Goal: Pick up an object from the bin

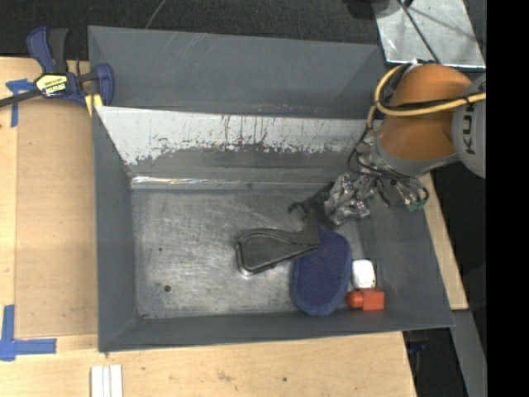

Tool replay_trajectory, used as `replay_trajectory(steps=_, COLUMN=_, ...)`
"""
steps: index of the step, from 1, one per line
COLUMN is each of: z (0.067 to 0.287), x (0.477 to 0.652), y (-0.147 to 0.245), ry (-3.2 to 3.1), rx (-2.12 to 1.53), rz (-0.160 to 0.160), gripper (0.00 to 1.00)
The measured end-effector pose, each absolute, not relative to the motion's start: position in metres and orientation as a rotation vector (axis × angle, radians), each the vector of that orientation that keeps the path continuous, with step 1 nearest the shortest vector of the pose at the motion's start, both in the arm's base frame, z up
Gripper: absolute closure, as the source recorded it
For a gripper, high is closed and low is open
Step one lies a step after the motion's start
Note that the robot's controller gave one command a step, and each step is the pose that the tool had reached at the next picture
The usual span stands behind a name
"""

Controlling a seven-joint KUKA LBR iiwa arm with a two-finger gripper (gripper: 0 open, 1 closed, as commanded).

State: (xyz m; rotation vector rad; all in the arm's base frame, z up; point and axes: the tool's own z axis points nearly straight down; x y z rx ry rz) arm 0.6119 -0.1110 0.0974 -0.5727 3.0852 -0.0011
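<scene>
Presently the thing lying nearest to me is a dark, flat, paddle-shaped piece (269, 251). It is resting on the floor of the bin (182, 238), a little right of the middle, with its broad end sitting on bare metal and its narrow end pointing up and right. I am judging it the likeliest pick, since it is lying flat and partly in the open, but I am not claiming it. Its narrow end is touching a blue oval pouch (321, 278), and I cannot tell which of the two is lying on top. A small white block (363, 272) is sitting just beside the pouch's right edge, with a small red block (367, 300) just in front of it. All four are lying loose and bunched toward the right wall. My gripper (347, 201) is hanging over the rear right of the floor, near the paddle's narrow end, because my arm is coming in over the right wall. I cannot tell how far apart my jaws are standing, nor whether they are touching anything.
</scene>
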Motion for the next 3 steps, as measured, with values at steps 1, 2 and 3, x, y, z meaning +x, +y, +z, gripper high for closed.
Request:
replay_trajectory(steps=1, z=0.0976, x=0.6121, y=-0.1109, ry=3.084, rx=-0.573, rz=-0.001, gripper=0.0)
replay_trajectory(steps=2, z=0.0974, x=0.6119, y=-0.1109, ry=3.085, rx=-0.574, rz=-0.001, gripper=1.0)
replay_trajectory(steps=3, z=0.0975, x=0.6121, y=-0.1109, ry=3.084, rx=-0.573, rz=-0.001, gripper=0.0)
